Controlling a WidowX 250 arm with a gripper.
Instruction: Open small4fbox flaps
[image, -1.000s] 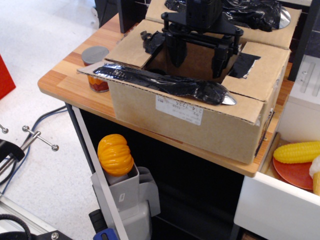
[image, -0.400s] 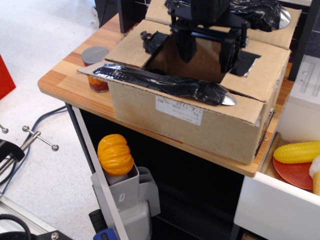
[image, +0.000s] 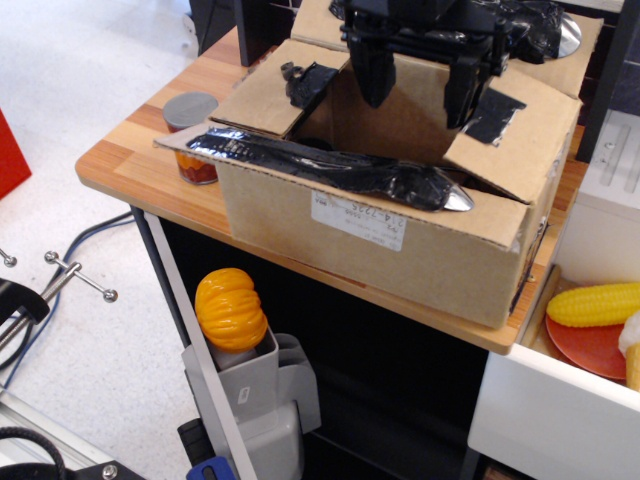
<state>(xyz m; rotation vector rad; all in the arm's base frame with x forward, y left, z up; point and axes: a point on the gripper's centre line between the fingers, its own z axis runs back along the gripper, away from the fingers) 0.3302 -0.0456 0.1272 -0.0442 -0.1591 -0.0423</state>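
Observation:
The small4fbox (image: 430, 255) is a big brown cardboard box with a white label (image: 358, 220), standing on the wooden table (image: 125, 160). Its near long flap (image: 300, 150), covered in black tape, lies flat over the front. The left short flap (image: 262, 95) lies flat. The right short flap (image: 525, 125) is tilted up at its inner edge. The far long flap (image: 520, 45) is folded back. My gripper (image: 418, 85) hangs in the box opening with its fingers spread wide. The right finger (image: 462, 95) is at the right flap's taped edge.
A red jar with a grey lid (image: 190, 138) stands left of the box. A white drawer (image: 545, 405) at the right holds corn (image: 595, 302) on a red plate (image: 590, 345). An orange pumpkin (image: 230, 308) sits below the table.
My gripper has risen a little in the box opening and shifted slightly right. The right short flap's inner edge has lifted with it.

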